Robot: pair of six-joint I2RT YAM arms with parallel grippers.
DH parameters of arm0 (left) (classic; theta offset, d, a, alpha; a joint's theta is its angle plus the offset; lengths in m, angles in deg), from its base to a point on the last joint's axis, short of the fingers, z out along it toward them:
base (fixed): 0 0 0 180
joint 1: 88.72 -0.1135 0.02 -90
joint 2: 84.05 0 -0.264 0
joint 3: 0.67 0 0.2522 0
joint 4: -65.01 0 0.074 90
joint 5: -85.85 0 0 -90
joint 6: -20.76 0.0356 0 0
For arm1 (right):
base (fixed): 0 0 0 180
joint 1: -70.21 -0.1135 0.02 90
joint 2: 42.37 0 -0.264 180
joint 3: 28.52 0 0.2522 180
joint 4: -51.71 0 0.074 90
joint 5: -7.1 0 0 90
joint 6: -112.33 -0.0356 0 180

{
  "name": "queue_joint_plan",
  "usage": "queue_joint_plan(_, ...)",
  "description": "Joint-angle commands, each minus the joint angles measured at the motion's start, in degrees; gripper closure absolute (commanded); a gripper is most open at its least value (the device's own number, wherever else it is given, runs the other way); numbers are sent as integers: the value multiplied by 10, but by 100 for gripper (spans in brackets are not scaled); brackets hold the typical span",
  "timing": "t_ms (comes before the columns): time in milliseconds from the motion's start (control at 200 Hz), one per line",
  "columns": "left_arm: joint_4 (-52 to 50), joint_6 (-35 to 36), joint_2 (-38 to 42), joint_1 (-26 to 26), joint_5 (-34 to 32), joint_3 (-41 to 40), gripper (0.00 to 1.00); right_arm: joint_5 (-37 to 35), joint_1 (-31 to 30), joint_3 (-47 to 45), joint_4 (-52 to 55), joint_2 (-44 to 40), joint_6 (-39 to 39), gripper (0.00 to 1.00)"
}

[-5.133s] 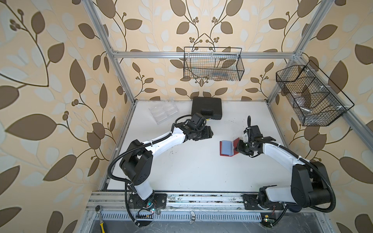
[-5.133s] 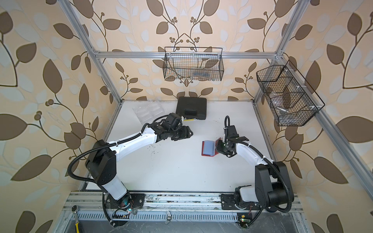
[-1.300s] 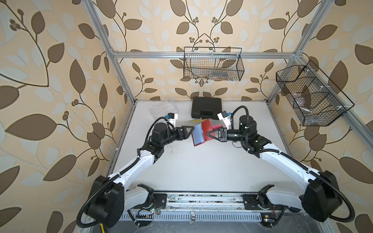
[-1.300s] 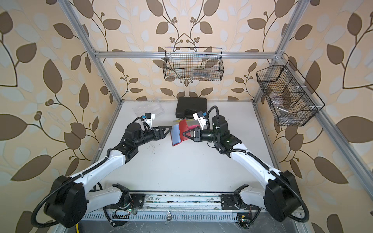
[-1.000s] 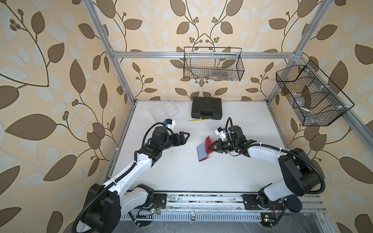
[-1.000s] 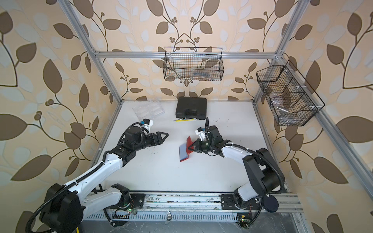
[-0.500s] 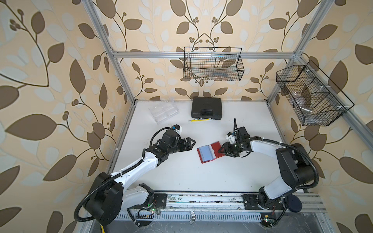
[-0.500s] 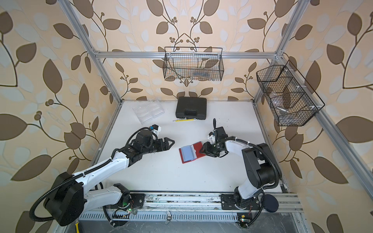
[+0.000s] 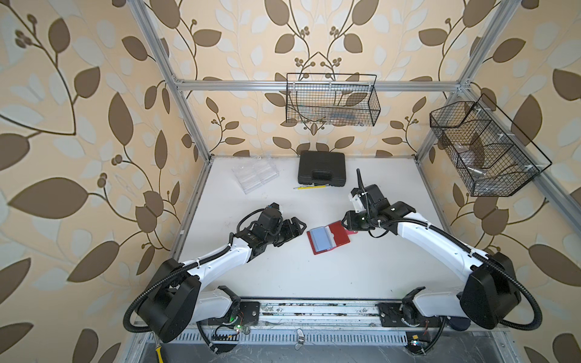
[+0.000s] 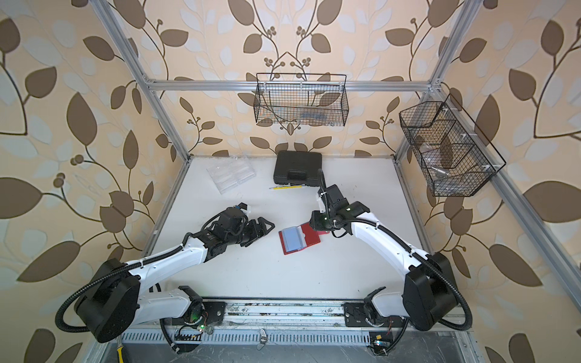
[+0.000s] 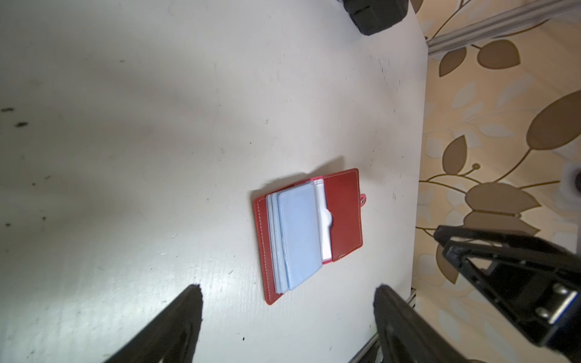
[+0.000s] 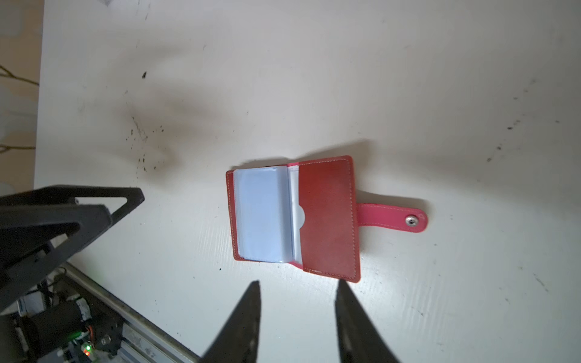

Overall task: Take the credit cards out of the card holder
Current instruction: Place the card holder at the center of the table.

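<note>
Card holder: we counted one card holder, red, lying open and flat near the middle of the desk; it showed in both top views.
Sleeves: we saw a stack of bluish plastic sleeves on one half; the exact number was not clear to us.
Strap tab: one strap tab with one metal snap, sticking out from the edge of the holder on the side of the right arm.
Credit cards: we could not tell how many credit cards were inside the sleeves.
Left end effector: the left end effector had its jaws spread wide and held nothing; it was near the card holder, apart from it.
Right end effector: the right end effector had its jaws parted only a little and gripped nothing; it was just beside the strap side of the card holder.
Black case: one black case, closed, at the far edge of the desk.
Clear tray: one clear tray, beside the black case.
Wire baskets: we counted two wire baskets, both hanging on the frame.
</note>
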Motion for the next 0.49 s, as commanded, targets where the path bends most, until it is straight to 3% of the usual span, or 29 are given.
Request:
queue_joint_plan(0, 60, -80, -31, 8, -4, -18, 18, 36, -29, -3, -42, 77, -15, 82)
queue_joint_plan(170, 118, -117, -71, 29, -6, -29, 21, 46, -14, -14, -94, 143, -9, 89)
queue_joint_plan(490, 179, -161, -148, 58, -5, -41, 26, 57, 19, -49, -131, 213, 1, 92)
